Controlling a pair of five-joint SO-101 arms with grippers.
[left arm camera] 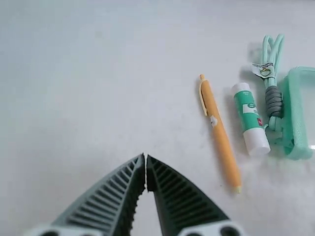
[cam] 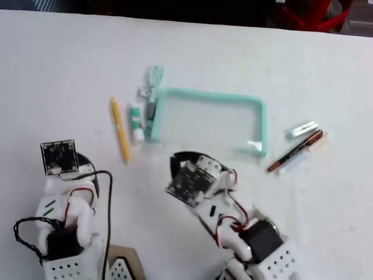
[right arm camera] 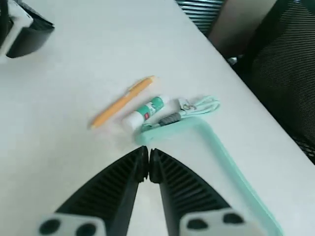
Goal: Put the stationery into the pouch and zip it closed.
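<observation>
The left tool (left arm camera: 145, 157) and right tool (right arm camera: 148, 151) hung pinched closed, empty. The pouch (cam: 210, 96) lay at the middle of the tabletop (cam: 58, 70), with the orange pen (cam: 120, 129) and glue stick (cam: 136, 123) just beside it.

white table (cam: 58, 70) | on it: pouch (cam: 263, 125), yellow pen (cam: 120, 129), glue stick (cam: 136, 123), brown pen (cam: 295, 150)

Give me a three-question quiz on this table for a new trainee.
1. Which lies nearer the pouch: the yellow pen or the glue stick?
2. True or false: both arms' jaws are open.
3. The brown pen lies: A) inside the pouch, B) on the table beside the pouch, C) between jaws.
Key: 1 glue stick; 2 false, both shut; 3 B.
</observation>
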